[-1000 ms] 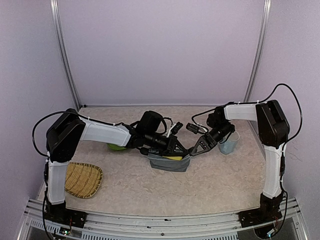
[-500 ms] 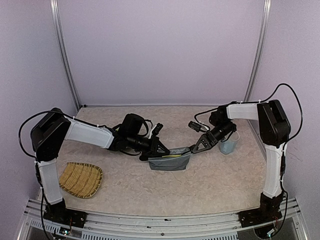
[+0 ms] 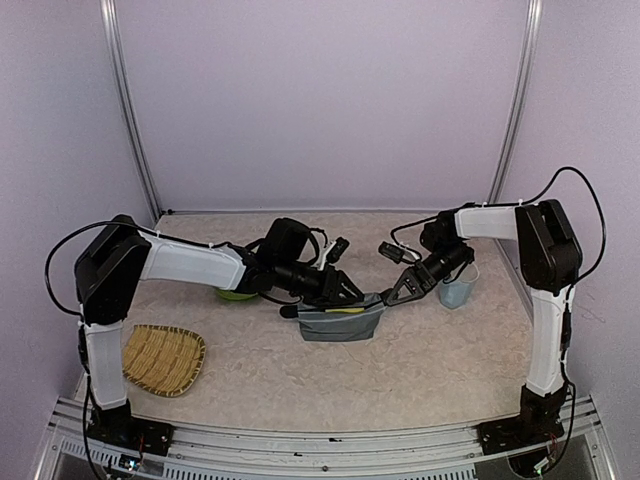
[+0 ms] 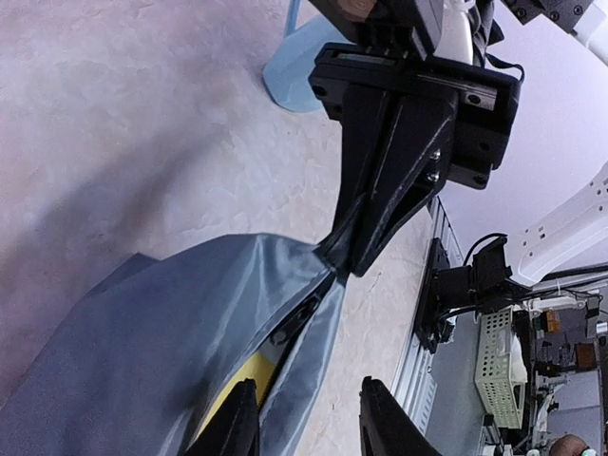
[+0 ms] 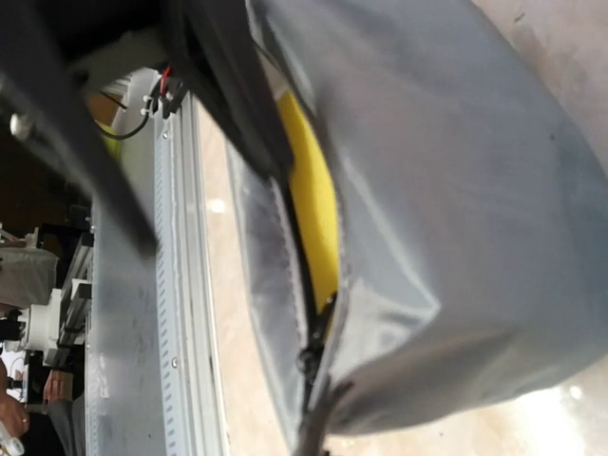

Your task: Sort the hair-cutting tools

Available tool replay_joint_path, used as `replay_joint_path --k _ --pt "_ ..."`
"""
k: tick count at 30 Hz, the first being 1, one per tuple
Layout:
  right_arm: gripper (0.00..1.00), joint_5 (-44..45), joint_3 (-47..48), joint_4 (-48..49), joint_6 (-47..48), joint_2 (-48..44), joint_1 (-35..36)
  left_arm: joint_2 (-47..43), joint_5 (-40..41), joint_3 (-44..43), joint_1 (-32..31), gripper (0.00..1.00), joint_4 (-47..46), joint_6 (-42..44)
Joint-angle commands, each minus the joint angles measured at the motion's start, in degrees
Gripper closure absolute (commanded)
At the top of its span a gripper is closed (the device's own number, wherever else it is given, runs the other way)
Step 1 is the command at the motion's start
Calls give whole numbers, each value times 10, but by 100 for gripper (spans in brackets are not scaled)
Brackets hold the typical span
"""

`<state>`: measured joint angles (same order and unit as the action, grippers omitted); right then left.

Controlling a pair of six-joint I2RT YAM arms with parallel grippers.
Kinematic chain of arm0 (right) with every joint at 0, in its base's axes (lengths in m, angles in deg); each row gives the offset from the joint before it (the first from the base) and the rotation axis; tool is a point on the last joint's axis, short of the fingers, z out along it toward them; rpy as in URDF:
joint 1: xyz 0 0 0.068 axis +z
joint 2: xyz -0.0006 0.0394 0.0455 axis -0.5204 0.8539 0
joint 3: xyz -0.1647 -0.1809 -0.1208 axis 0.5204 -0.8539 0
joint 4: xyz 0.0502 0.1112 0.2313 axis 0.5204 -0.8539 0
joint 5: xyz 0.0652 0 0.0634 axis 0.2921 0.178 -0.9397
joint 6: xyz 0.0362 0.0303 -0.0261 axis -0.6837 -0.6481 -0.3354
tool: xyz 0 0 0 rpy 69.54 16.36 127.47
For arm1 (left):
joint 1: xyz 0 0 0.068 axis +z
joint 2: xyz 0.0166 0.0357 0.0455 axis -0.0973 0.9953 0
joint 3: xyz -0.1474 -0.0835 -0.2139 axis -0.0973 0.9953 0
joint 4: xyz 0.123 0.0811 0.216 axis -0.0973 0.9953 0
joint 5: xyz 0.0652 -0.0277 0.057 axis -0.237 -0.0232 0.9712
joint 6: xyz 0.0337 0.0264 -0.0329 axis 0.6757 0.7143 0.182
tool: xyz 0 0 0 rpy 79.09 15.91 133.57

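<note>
Hair-cutting tools I cannot find with certainty in any view, so I cannot tell where they are; if they are inside the grey pouch [image 3: 340, 325], the fabric hides them. The pouch lies on the table [image 3: 400, 390], and its mouth is pulled open along the top. Inside the mouth I see the yellow sponge [image 5: 313, 218], lying against the pouch's wall. My right gripper [image 4: 347, 256] is closed on the right end of the pouch, and its two black fingers pinch the fabric just at the corner of the opening. My left gripper [image 4: 309, 423] is near the middle of the same opening; its fingers stand apart and I see nothing held between them, only the rim of the pouch and the table below. One finger is just beside the sponge. To the right of the pouch, behind the right gripper, stands a light blue cup [image 3: 456, 290]. To the left of the pouch, partly hidden by my left arm, is a green bowl [image 3: 235, 294]. A woven tray [image 3: 163, 358] lies well apart from the pouch, on the near left.
</note>
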<state>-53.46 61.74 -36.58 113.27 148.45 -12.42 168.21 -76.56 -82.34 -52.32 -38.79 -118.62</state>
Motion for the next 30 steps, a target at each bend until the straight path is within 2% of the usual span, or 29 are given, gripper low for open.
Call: replay_joint_path --k 1,7,9,19,22,25,30 --pt "100 6 -2 -2 2 2 -5 48 2 -45 -12 63 44 10" --pt "100 5 -4 -1 2 -2 -5 77 -8 -77 -19 58 61 9" --pt "100 3 -3 -3 3 0 -5 84 -15 -82 -22 52 56 5" --pt "100 -2 5 -9 9 8 -5 120 -41 -102 -24 49 31 -23" --pt "100 -4 4 -10 11 7 -5 129 -44 -110 -25 43 27 -27" --pt "100 -11 5 -15 15 8 -5 137 -55 -111 -26 42 5 -34" --pt "100 14 -4 4 -8 2 -7 112 2 -93 -30 40 5 -2"
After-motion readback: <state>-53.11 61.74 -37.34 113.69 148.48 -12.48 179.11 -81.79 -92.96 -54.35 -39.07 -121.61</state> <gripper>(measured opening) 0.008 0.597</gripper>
